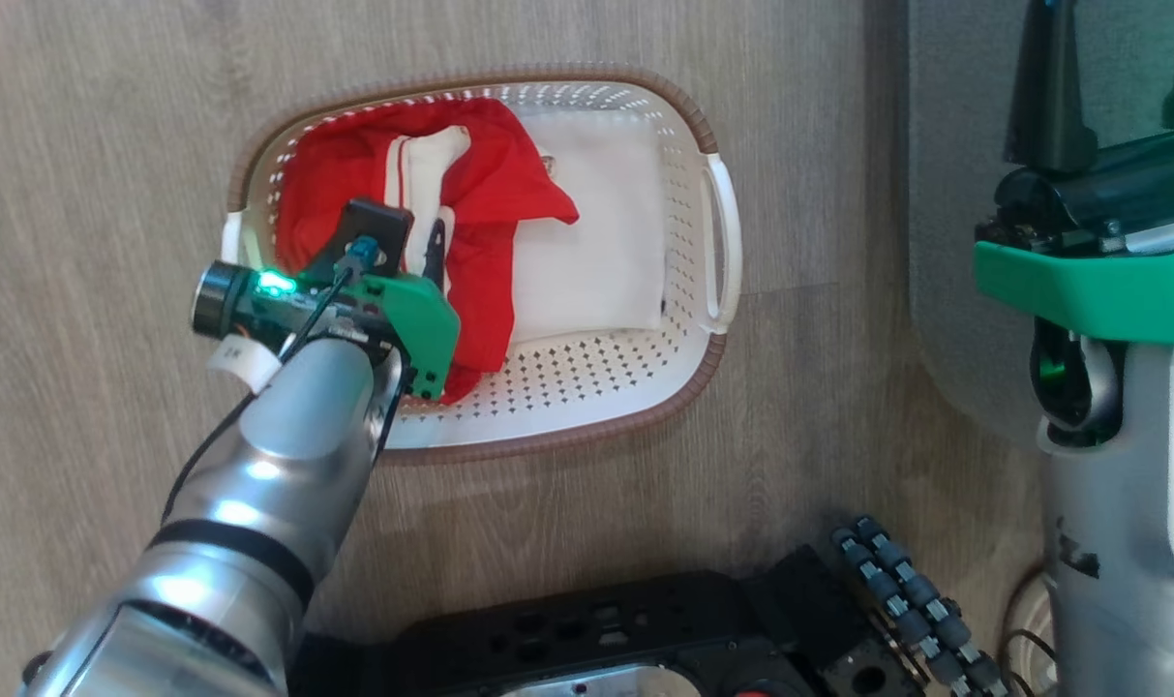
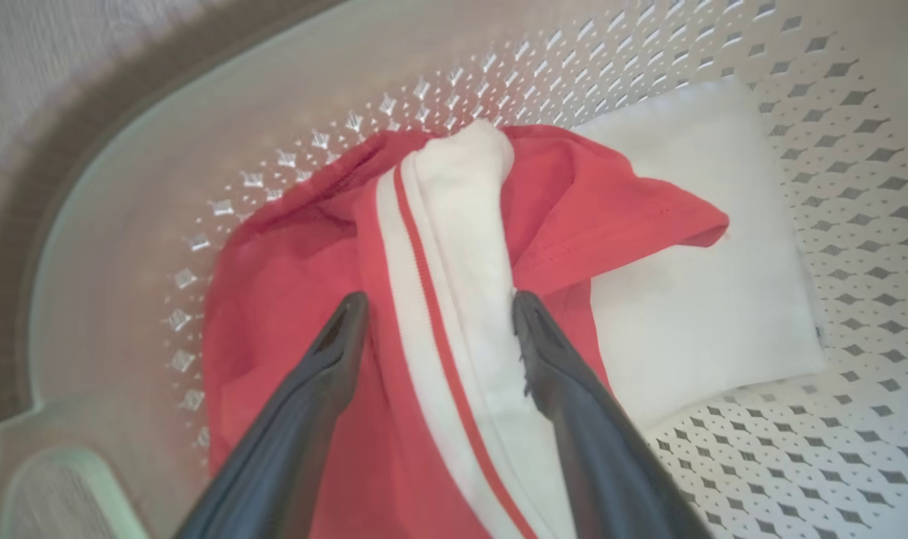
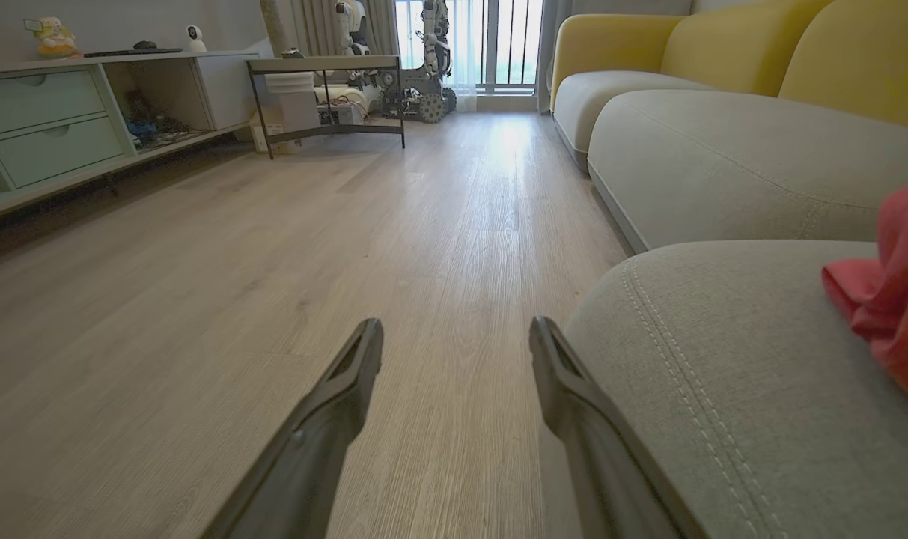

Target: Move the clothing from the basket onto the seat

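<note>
Floor [image 1: 112, 145]: pale wood-grain planks; the basket stands on them.
Seat [image 3: 723, 389]: grey-green cushion with a rounded edge and a pale double-stitched seam. In the head view it lies at 3 o'clock from the basket, apart from it, with a strip of floor between. In the right wrist view it fills the 4 o'clock quarter.
Basket [image 1: 587, 382]: cream oval with perforated walls, a brown rim and white handles at its 3 and 9 o'clock ends. It sits just 10 o'clock of centre in the head view.
White folded cloth [image 1: 596, 242]: lies flat on the basket bottom, in the 3 o'clock half.
Red garment [image 1: 495, 174]: crumpled in the 9 o'clock half of the basket, inside the rim. A white panel with a thin red stripe runs through its middle, and one red corner overlaps the white folded cloth.
Second red garment [image 3: 891, 299]: rests on the seat, at 3 o'clock in the right wrist view, cut off by the picture edge.
Left forearm [image 1: 286, 436]: silver, rising from 7 o'clock in the head view to the basket's 9 o'clock end.
Left gripper [image 2: 439, 299]: inside the basket, above the red garment. Jaws spread, one finger on each side of the white panel, nothing clamped. Whether the tips touch the fabric cannot be told.
Right gripper [image 3: 456, 326]: jaws spread and empty, pointing along the floor, with the seat edge just beside the 3 o'clock finger.
</note>
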### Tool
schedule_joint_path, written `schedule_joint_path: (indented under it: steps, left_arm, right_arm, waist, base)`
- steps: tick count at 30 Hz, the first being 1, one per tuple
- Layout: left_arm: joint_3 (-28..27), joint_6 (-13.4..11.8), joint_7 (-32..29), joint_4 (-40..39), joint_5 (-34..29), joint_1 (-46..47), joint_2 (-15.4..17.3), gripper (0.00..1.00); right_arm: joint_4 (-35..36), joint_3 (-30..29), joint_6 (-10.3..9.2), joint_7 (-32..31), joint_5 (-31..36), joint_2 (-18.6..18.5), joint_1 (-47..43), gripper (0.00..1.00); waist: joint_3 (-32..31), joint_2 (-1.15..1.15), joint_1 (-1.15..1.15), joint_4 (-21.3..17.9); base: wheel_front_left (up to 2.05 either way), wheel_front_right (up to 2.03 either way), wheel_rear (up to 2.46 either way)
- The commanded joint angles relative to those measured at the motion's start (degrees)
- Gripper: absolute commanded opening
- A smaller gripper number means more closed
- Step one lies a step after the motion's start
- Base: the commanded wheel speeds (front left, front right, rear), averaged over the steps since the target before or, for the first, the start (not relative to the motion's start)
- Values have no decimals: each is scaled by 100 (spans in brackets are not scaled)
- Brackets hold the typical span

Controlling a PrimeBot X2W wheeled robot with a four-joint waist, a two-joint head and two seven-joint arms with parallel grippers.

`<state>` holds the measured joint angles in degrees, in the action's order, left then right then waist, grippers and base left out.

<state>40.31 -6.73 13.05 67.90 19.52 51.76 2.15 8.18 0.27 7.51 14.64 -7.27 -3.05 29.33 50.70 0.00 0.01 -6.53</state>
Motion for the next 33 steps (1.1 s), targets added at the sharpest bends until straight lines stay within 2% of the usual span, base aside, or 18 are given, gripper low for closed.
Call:
schedule_joint_path:
  steps: [1,10,11,12,13,15,16,25,33]
  left_arm:
    - [-22,-69,-21,9,60,-59,73,100]
    - [265,-267,-224,172,177,144,73,100]
    - [307,-311,-269,198,176,162,73,90]
    - [345,-358,-311,227,175,180,73,73]
    - [382,-407,-348,253,170,199,73,49]
    - [439,-462,-394,278,189,221,73,10]
    - [461,-475,-406,281,210,222,73,0]
    - [625,-385,-206,84,493,1,73,0]
    - [773,-177,105,-517,892,-360,73,0]
  right_arm:
    - [229,119,-2,36,-54,17,-69,100]
    - [230,196,-2,36,-209,17,-44,100]
    - [232,205,-2,36,-226,17,-40,100]
    - [234,210,-2,36,-243,17,-35,100]
    - [237,208,-2,36,-258,17,-30,100]
    - [243,198,-2,36,-275,17,-27,100]
    - [241,192,-2,36,-283,17,-30,100]
    - [32,150,-2,36,-301,17,-97,100]
    - [-409,243,-2,36,-224,17,-319,100]
  waist:
    - [25,0,-1,-33]
    - [137,0,-1,-198]
    - [146,0,-1,-222]
    - [155,0,-1,-247]
    - [162,0,-1,-268]
    - [166,0,-1,-302]
    - [160,0,-1,-316]
    - [-234,0,-1,-275]
    - [-1145,0,-1,-39]
  base:
    - [0,0,0]
    - [0,0,0]
    - [0,0,0]
    - [0,0,0]
    - [0,0,0]
    - [0,0,0]
    - [0,0,0]
    - [0,0,0]
    - [0,0,0]
